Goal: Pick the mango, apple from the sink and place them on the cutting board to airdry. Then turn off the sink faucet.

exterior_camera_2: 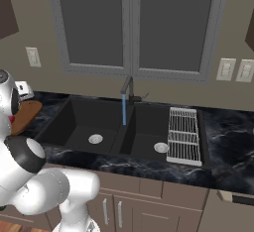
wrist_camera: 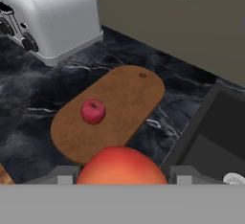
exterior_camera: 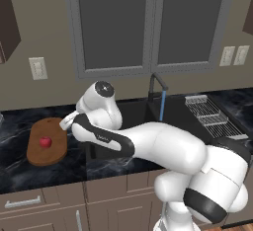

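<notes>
The gripper (wrist_camera: 122, 182) is clamped on the mango (wrist_camera: 122, 168), which sits between the jaws at the bottom centre of the hand view. In that view the mango's orange-red top overlaps the near end of the cutting board (wrist_camera: 119, 98).

Governing relation: the cutting board lies at about 12 o'clock from the held mango, directly ahead of and below the hand. Its long axis runs from roughly 7 o'clock to 1 o'clock in the hand view. The apple (wrist_camera: 93, 111) rests on the board, toward 11 o'clock from the mango and clear of it. Bare wood remains at 1 o'clock from the apple, toward the far rounded end, and also between the apple and the near end. By judgement, the set-down should go onto one of these bare areas so that the two fruits do not collide.

Outward from the board: a toaster (wrist_camera: 48, 17) stands on the counter (wrist_camera: 28, 98) at 10 o'clock. The sink (exterior_camera_2: 99, 122) begins at 3 o'clock from the hand. The sink faucet (exterior_camera_2: 126, 89) rises behind the divider, with a blue stream running from its spout; the water is therefore not yet off. A wire rack (exterior_camera_2: 183, 134) lies over the sink's right side.

Count: one mango, one apple, one cutting board, one faucet, two basins, two drains, one rack, one toaster. There is one arm and one gripper.
</notes>
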You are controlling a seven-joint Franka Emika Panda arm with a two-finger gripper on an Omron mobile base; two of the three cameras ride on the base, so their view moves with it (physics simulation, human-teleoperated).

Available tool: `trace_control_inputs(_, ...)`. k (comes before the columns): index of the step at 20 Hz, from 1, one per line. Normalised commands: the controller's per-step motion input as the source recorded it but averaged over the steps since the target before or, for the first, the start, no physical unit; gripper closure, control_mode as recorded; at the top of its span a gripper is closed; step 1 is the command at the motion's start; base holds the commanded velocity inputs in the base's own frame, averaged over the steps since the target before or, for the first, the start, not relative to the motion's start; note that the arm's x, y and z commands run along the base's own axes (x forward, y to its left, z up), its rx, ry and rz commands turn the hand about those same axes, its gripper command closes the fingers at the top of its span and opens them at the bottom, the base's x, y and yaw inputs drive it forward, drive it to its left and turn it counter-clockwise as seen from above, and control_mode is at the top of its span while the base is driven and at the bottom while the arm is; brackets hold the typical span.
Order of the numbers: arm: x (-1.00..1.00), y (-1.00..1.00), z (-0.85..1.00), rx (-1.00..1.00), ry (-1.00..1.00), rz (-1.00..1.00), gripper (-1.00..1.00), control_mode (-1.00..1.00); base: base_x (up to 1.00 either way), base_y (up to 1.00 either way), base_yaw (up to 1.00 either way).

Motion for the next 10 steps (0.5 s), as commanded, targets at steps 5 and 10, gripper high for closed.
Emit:
trace_control_inputs(5,0.29,0.22,-0.2,0.0,0.02,0.0,1.0,-1.0,0.0,0.0,0.0)
trace_control_inputs(10,0.27,0.25,-0.2,-0.01,0.02,0.0,1.0,-1.0,0.0,0.0,0.0)
